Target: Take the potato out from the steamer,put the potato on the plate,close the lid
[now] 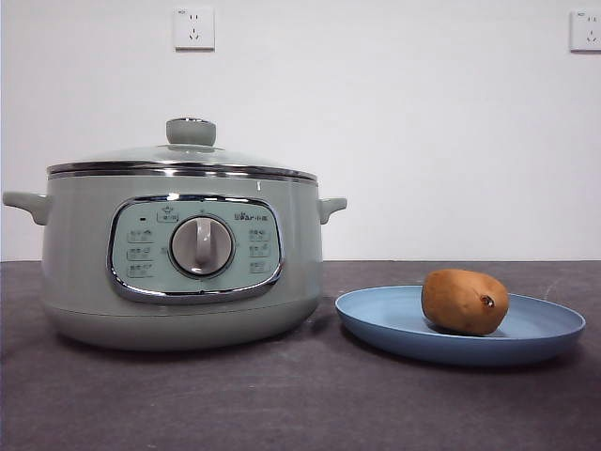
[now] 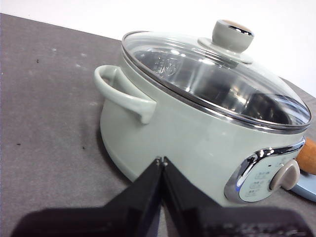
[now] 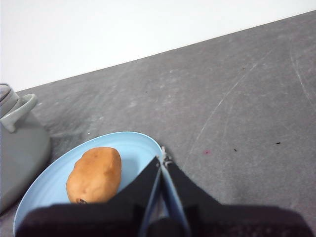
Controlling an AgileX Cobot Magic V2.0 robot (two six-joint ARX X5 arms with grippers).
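Observation:
The pale green steamer [image 1: 178,254] stands on the left of the table with its glass lid [image 1: 183,158] seated on the rim. To its right the brown potato [image 1: 464,301] lies on the light-blue plate [image 1: 376,315]. In the left wrist view my left gripper [image 2: 161,160] is shut and empty, raised beside the steamer [image 2: 168,133] near its side handle, with the lid [image 2: 212,74] closed. The right wrist view shows my right gripper [image 3: 163,159] shut and empty held back in front of the plate [image 3: 138,145], clear of the potato [image 3: 95,174]. Neither arm shows in the front view.
The dark grey table [image 1: 300,404] stretches in front of both things. A white wall with two sockets [image 1: 193,28] stands behind. A steamer handle [image 3: 17,111] shows near the plate in the right wrist view.

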